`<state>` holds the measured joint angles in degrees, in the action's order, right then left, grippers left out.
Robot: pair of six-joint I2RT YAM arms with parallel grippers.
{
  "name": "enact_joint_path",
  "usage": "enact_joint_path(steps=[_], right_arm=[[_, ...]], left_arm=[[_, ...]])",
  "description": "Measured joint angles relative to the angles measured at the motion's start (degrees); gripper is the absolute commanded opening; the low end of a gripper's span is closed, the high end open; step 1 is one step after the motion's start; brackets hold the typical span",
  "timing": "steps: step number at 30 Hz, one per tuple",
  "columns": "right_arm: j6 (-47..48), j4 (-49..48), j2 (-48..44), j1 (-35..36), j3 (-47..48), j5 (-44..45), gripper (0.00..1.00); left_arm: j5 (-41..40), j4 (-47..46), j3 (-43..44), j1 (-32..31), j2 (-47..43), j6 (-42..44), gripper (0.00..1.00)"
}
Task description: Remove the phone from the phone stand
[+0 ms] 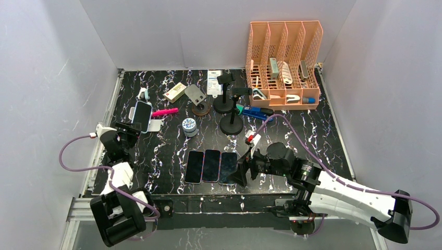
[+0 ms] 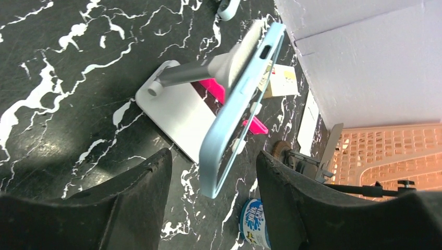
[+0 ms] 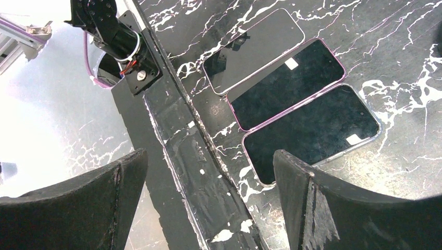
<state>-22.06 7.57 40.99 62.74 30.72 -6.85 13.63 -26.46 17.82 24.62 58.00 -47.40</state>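
Left wrist: phone (image 2: 234, 112) edge hangs between fingers (image 2: 140, 195), gaps both sides.

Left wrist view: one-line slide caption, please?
Open jaws flank the blue-cased phone resting on its white stand.

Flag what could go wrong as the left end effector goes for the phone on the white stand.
1. The left end effector brackets only one corner of the phone, with its jaws open. A grip that near the edge could slip or let the phone swing.
2. The white stand looks light and unanchored. Pulling the phone might drag or tip it toward the pink marker close by.
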Motion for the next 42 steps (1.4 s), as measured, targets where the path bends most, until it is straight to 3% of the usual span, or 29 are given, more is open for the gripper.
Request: enact_joint_path(steps=[24,42], right_arm=[[-0.02,-1.86,3.34,0.0,0.0,-0.42,0.97],[-0.07,-2.19,3.74,0.0,0.0,-0.42,0.97]], left_arm=[[5.49,-12.87,-1.99,2.01,8.83,-4.96,0.4],[6.4,-13.77,-3.32,2.23,8.44,-5.64,0.22]])
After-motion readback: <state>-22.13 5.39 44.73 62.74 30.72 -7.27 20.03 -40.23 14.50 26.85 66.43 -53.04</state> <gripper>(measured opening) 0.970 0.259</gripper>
